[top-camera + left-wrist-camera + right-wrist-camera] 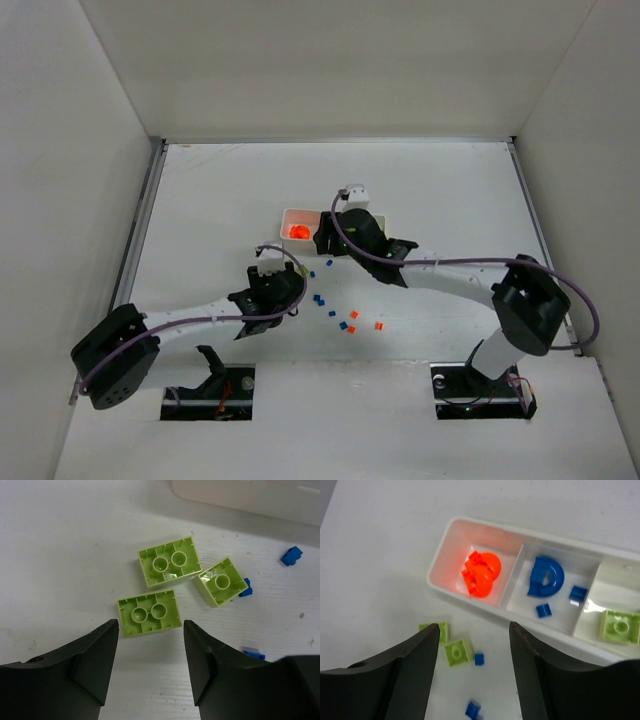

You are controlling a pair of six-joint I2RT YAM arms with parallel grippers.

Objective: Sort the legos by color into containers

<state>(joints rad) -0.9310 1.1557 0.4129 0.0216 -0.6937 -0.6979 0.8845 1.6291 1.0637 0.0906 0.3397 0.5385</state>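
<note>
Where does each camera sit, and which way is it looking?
Top external: above and behind the arm bases, looking down on the table, tray and loose legos; both arms show.
Left wrist: on the left arm, looking down at three lime-green legos; its open jaws show.
Right wrist: on the right arm, looking down into the tray; its open jaws show.
Shared: top external and right wrist both show orange legos in the tray's end compartment.
</note>
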